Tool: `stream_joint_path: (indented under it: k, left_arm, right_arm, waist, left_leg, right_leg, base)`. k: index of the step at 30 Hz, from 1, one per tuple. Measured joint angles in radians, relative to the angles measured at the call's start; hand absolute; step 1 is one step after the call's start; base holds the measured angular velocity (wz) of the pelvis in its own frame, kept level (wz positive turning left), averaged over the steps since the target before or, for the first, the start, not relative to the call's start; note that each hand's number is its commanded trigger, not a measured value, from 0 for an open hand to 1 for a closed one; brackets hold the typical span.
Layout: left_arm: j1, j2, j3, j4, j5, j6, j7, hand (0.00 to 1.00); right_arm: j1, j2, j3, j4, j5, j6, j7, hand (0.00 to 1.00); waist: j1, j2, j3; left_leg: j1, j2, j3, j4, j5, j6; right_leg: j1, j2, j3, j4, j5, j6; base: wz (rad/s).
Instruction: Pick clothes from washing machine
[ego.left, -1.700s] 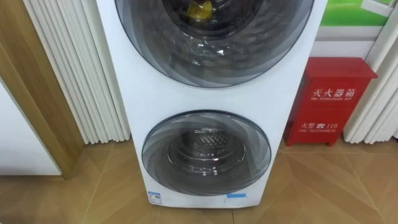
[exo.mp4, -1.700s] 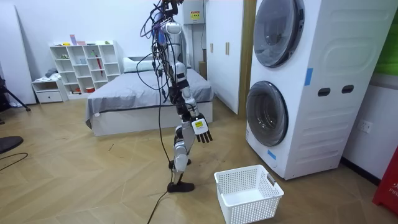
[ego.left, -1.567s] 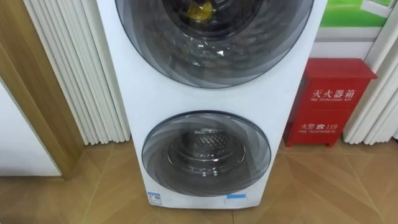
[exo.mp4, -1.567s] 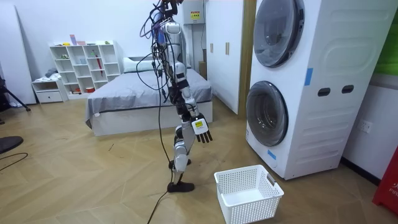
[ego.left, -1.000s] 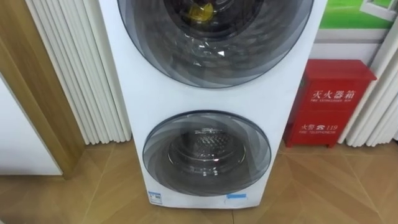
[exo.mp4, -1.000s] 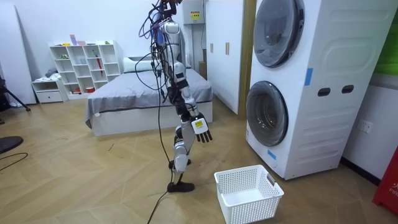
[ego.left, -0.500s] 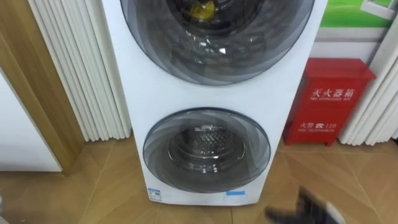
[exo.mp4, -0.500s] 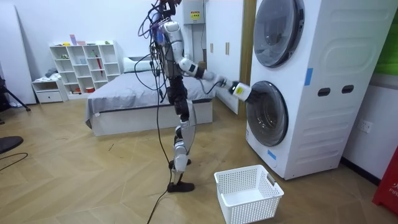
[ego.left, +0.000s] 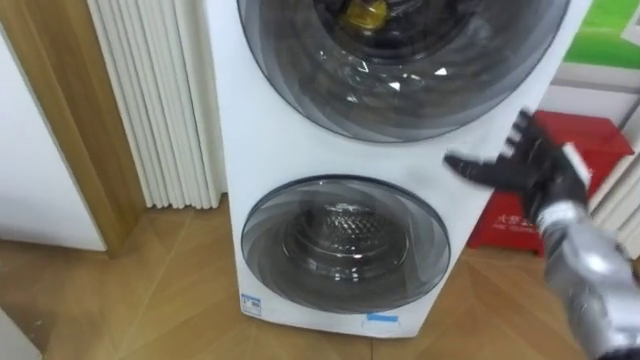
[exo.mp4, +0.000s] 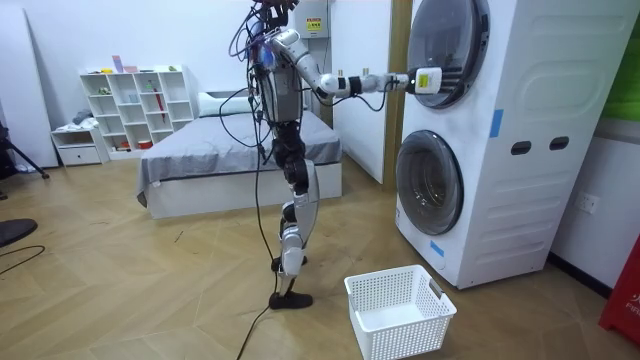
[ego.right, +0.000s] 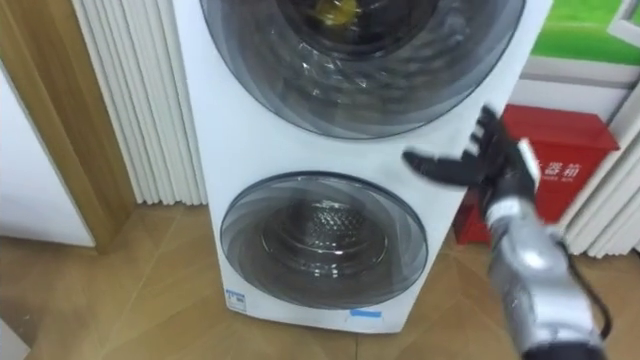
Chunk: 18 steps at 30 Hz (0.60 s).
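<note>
A white stacked washing machine (ego.left: 250, 150) faces me, with two round dark glass doors, both closed. Behind the upper door (ego.left: 400, 70) a yellow piece of clothing (ego.left: 365, 14) shows in the drum. The lower door (ego.left: 345, 250) shows a bare metal drum. My right hand (ego.left: 525, 165) is raised with fingers spread and open, holding nothing, in front of the machine's right edge just below the upper door's rim. In the room view I stand a step from the machine, and that right hand (exo.mp4: 425, 80) reaches out to the upper door (exo.mp4: 447, 50).
A white laundry basket (exo.mp4: 400, 310) stands on the wooden floor before the machine. A red cabinet (ego.left: 590, 140) sits right of the machine. White slatted panels (ego.left: 160, 100) and a wooden door frame (ego.left: 60, 110) are on its left. A bed (exo.mp4: 200, 165) lies behind me.
My right arm has swung up from hanging at my side to the upper door's height. The eye views have shifted, so the machine now sits further right.
</note>
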Motion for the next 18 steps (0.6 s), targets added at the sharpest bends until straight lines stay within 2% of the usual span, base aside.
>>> stream_joint_path:
  k: [1, 4, 7, 12, 18]
  left_arm:
    - [0.008, 0.003, 0.000, 0.000, 0.000, 0.008, -0.001, 0.00]
    - [0.028, 0.005, 0.009, -0.031, 0.008, 0.017, -0.005, 0.00]
    - [0.040, 0.005, 0.034, -0.069, 0.051, 0.019, -0.011, 0.00]
    - [0.035, 0.006, 0.043, -0.076, 0.098, 0.045, -0.011, 0.00]
    - [0.028, 0.015, 0.040, -0.089, 0.096, 0.067, -0.012, 0.00]
  right_arm:
    - [-0.015, -0.002, 0.000, 0.004, 0.014, 0.008, 0.003, 0.00]
    - [-0.035, -0.023, -0.001, 0.017, 0.049, 0.017, 0.005, 0.00]
    - [-0.119, -0.084, 0.000, 0.127, 0.055, 0.048, 0.022, 0.00]
    - [-0.200, -0.149, 0.002, 0.237, 0.043, 0.081, 0.022, 0.00]
    - [-0.227, -0.178, 0.002, 0.303, 0.031, 0.090, 0.017, 0.00]
  waist:
    - [-0.001, -0.003, 0.0000]
    - [-0.001, -0.010, -0.0025]
    - [-0.002, -0.010, -0.0028]
    - [-0.002, -0.014, -0.0050]
    - [0.000, -0.026, -0.0089]
  left_leg:
    - [-0.001, 0.000, -0.006, -0.002, 0.000, 0.000]
    - [-0.010, -0.001, -0.011, -0.002, 0.000, 0.000]
    - [-0.017, -0.005, -0.021, -0.002, 0.000, 0.000]
    - [-0.018, -0.005, -0.024, -0.003, 0.000, 0.000]
    - [-0.014, -0.005, -0.041, -0.007, 0.000, 0.000]
  right_leg:
    - [0.000, 0.000, -0.014, 0.000, 0.000, 0.000]
    - [-0.008, 0.000, -0.017, 0.002, 0.000, 0.000]
    - [-0.011, -0.002, -0.031, 0.002, 0.000, 0.000]
    - [-0.009, -0.003, -0.047, 0.002, 0.000, 0.000]
    - [-0.005, -0.003, -0.068, 0.007, 0.000, 0.000]
  base:
    - [0.10]
    - [0.07]
    - [0.09]
    - [0.02]
    - [0.07]
